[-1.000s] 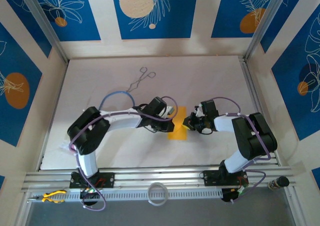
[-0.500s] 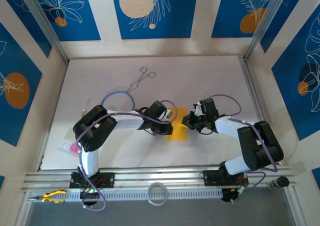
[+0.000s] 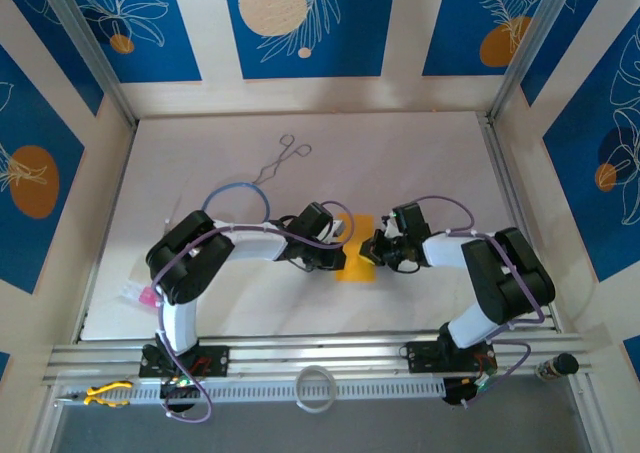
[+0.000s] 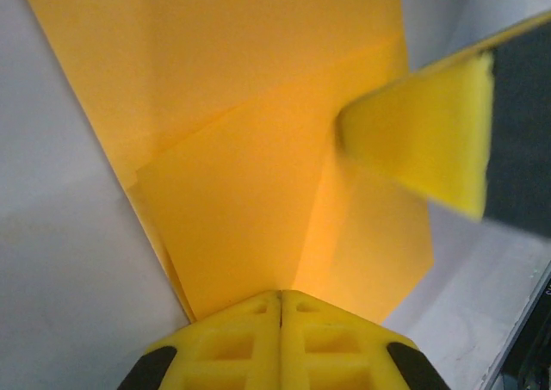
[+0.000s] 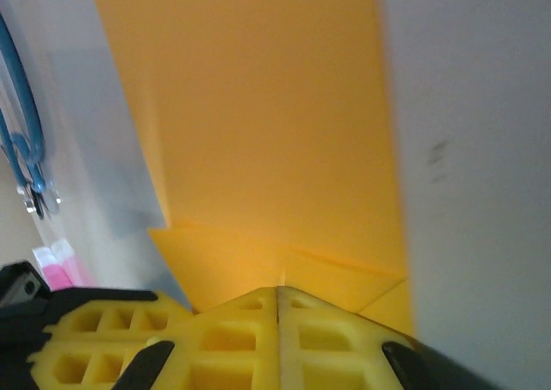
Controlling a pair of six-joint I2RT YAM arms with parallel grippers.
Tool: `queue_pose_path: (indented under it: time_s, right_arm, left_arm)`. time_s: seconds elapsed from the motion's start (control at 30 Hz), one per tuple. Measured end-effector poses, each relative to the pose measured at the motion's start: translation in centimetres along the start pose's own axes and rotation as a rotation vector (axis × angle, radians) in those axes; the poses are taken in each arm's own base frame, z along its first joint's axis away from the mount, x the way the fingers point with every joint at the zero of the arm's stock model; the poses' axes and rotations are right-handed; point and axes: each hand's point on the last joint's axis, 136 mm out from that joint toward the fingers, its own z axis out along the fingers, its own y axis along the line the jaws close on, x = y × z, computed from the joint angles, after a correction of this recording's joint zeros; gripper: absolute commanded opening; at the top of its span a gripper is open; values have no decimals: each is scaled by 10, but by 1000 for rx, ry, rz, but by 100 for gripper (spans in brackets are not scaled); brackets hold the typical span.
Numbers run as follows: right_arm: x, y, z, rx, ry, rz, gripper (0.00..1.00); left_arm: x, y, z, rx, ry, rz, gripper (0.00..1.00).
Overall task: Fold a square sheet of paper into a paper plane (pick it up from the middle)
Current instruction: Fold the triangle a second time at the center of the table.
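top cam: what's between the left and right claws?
The folded orange-yellow paper lies between the left claw and the right claw; the top external view shows it.

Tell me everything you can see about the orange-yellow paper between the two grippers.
The orange-yellow paper is thin, matte and partly folded into a narrow strip with overlapping diagonal flaps, not yet a dart. It lies on the white table, running away from the arm bases. The shut left gripper and shut right gripper meet it from opposite sides, tips at its edges.
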Motion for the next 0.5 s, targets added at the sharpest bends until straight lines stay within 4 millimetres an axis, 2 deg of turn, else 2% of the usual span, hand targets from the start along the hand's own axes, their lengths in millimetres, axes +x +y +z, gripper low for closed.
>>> queue_pose_path:
  time_s: [0.23,0.4,0.5]
  right_arm:
    - [-34,-15,-15,-9,-74,76,5]
    - [-36,-14,-20,-10,-84,80,6]
    - [-32,-1,-30,-28,-93,51,8]
  left_arm:
    - [0,0,0,3,-3,-3,0]
    - [0,0,0,5,-4,-4,0]
    - [2,0,-3,-5,6,-7,5]
